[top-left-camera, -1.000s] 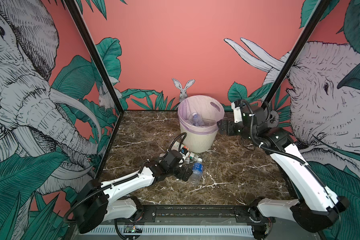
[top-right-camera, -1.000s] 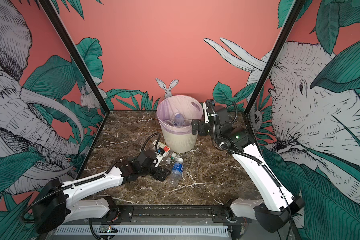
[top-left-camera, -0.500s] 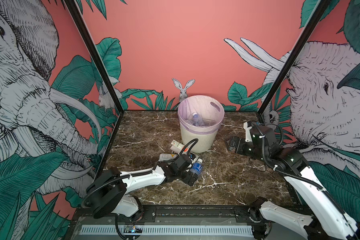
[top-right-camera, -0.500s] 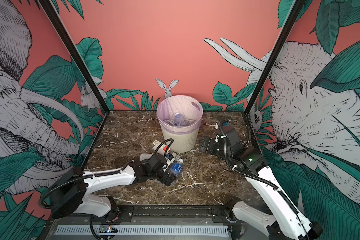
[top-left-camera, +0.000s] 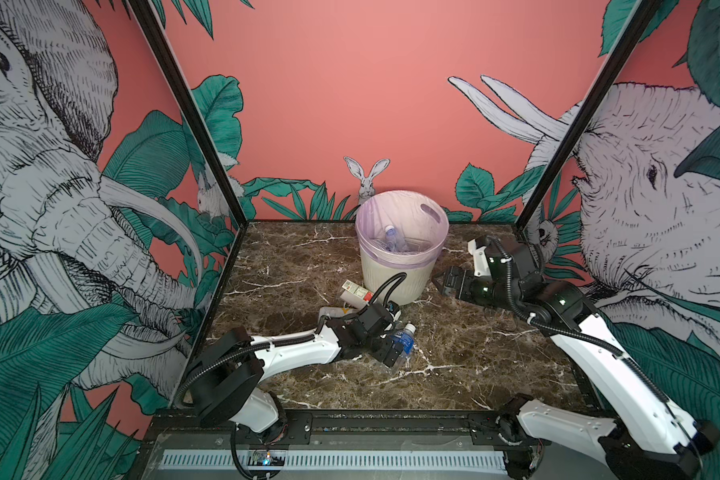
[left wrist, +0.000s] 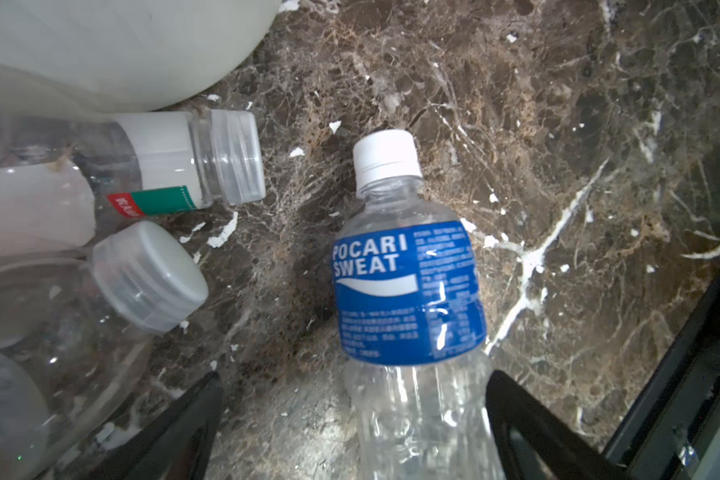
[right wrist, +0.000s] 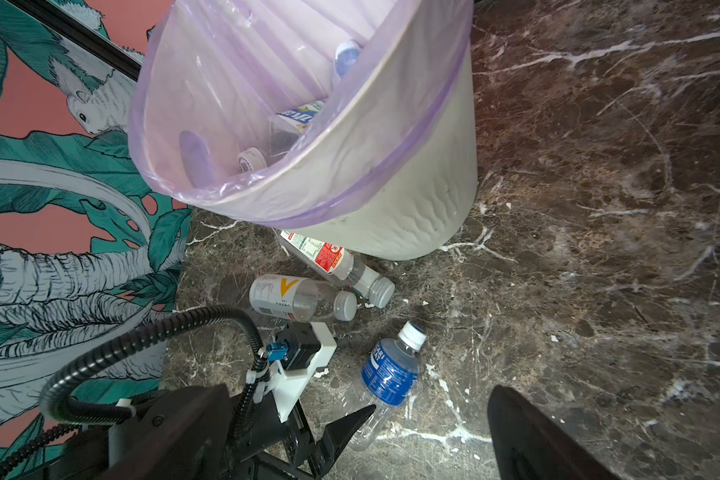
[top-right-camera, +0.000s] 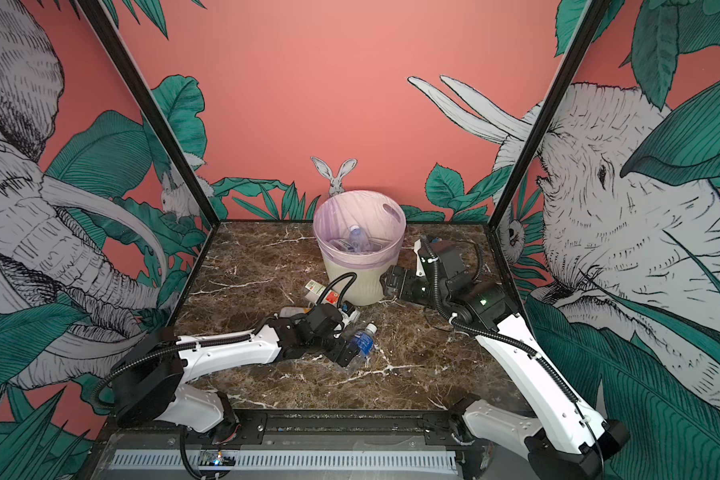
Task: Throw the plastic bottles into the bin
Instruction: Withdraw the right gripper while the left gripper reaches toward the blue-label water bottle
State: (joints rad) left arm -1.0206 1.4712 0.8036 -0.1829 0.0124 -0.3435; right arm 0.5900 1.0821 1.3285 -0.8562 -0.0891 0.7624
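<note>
Brown marble bench point(top-left-camera: 495, 353), coral jungle-mural walls point(top-left-camera: 350, 83). The left end effector point(left wrist: 354, 386), fingers apart, straddles a lying blue-labelled bottle point(top-left-camera: 404, 338). More bottles point(top-left-camera: 356, 291) lie at the foot of the lilac-lined bin point(top-left-camera: 395, 282), which holds several bottles point(top-left-camera: 390, 235). The right end effector point(top-left-camera: 440, 283) hangs spread just beside it.

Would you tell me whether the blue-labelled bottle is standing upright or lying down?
Lying down: the blue-labelled bottle rests on its side on the table.
</note>
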